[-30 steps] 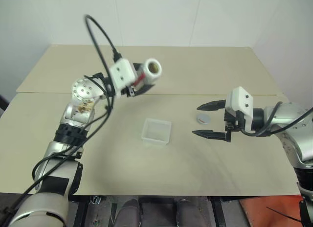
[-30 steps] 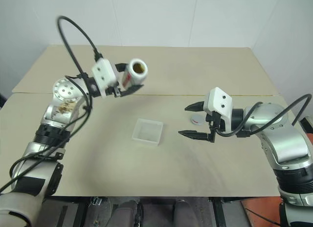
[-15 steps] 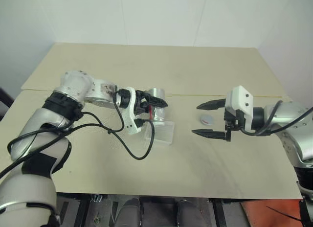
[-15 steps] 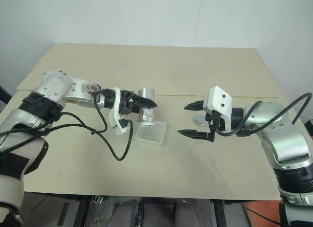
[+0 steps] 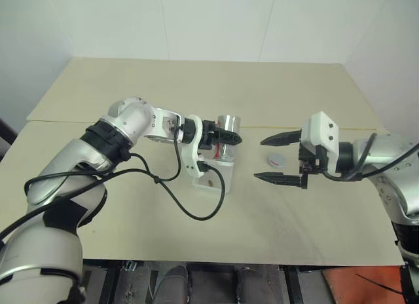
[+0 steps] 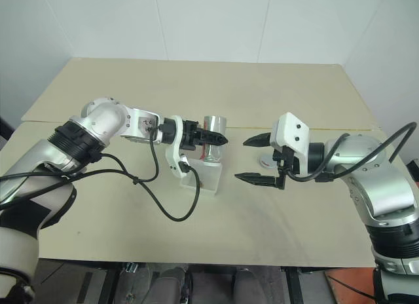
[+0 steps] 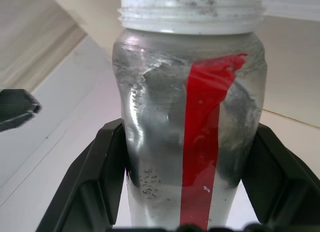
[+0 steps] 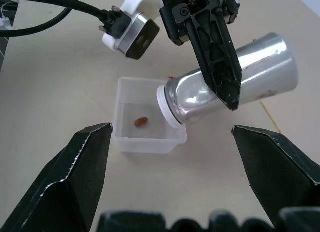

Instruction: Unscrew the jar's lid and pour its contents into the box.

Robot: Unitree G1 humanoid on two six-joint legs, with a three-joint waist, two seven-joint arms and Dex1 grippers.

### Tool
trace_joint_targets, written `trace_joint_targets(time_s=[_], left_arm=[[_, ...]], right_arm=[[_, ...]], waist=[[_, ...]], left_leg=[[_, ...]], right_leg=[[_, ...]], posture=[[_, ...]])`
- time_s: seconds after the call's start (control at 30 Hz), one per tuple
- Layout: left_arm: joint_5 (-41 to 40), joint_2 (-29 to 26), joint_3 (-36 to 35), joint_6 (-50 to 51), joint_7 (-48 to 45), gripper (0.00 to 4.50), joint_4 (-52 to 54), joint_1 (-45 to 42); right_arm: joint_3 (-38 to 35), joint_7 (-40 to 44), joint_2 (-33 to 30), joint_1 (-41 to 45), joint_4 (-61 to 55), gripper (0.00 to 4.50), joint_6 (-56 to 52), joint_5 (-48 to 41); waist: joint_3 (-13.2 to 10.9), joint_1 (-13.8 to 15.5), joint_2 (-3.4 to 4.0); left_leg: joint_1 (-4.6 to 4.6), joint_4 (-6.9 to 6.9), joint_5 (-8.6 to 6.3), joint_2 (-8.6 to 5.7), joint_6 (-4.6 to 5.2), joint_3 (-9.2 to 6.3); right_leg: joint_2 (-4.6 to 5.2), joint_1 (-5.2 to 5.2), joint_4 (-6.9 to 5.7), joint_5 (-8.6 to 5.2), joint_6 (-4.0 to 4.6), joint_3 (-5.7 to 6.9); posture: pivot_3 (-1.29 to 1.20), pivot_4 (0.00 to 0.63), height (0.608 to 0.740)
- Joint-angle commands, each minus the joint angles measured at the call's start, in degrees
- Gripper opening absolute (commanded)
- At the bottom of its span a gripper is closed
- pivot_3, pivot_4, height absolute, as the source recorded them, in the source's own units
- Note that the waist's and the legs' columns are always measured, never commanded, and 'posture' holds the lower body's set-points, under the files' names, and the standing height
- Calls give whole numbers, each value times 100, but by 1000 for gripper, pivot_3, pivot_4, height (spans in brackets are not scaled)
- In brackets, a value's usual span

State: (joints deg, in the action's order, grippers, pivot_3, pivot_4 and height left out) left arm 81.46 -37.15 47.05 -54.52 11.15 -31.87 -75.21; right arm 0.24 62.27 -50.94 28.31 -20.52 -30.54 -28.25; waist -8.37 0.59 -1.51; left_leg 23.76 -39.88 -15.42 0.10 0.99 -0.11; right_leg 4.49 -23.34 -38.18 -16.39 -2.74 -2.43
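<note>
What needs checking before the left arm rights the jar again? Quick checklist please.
1. Left gripper clamped on the jar: ok, jaws shut across its body.
2. Jar tipped with its open mouth over the box: ok.
3. Brown piece out of the jar and in the box: ok, it lies on the box floor.
4. Jar fully empty: cannot tell, the inside is hidden.
5. Lid off and out of the way: ok, it lies flat on the table beside the right gripper.
6. Right gripper clear of the box: ok, jaws open, holding nothing.
</note>
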Motion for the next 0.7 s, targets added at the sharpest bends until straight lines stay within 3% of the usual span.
trace_joint_targets(time_s=[0.03,0.17,0.23,0.33,0.43,0.53,0.7], left_arm=[[-552,-123,-277,-96,-239,2900,-150,-41],[-1348,-116,-502,-249,-729,2900,-669,-13],[-2358,-81,-791,-435,-1419,2900,-1158,72],[-4523,120,-1377,-215,-3171,2900,-1729,383],[-6407,255,-2081,767,-4952,2900,-1677,832],[-8111,407,-2797,2055,-6245,2900,-968,1388],[-9896,511,-3762,4549,-6943,2900,561,2251]], right_arm=[[-215,-64,-17,44,-151,4476,-18,-93],[-210,-51,-28,50,-82,4476,17,-87],[-229,-16,-32,66,-19,4476,22,-111],[-248,15,-3,104,97,4476,19,-152],[-290,32,98,168,250,4476,-31,-268],[-311,61,169,247,379,4476,-81,-377],[-317,163,176,334,583,4476,-96,-425]], waist=[[0,2,0],[0,7,0],[0,5,0],[0,-4,0],[0,-25,1],[1,-83,1],[1,-167,1]], left_leg=[[0,0,0,0,0,0],[0,0,-1,-2,1,-1],[0,0,-1,-3,2,-1],[0,-3,0,-2,1,-1],[-1,-7,0,0,0,-2],[0,-7,0,3,0,-4],[0,-11,0,5,1,-11]], right_leg=[[0,0,0,0,0,0],[1,0,2,0,0,1],[2,-1,2,0,0,2],[3,-2,-2,0,0,3],[3,-1,-5,0,0,5],[-1,-1,-4,0,0,5],[-2,-1,-8,0,0,6]], posture=[[0,150,740],[0,150,740],[0,150,740],[0,150,740],[0,150,740],[0,150,740],[0,150,740]])
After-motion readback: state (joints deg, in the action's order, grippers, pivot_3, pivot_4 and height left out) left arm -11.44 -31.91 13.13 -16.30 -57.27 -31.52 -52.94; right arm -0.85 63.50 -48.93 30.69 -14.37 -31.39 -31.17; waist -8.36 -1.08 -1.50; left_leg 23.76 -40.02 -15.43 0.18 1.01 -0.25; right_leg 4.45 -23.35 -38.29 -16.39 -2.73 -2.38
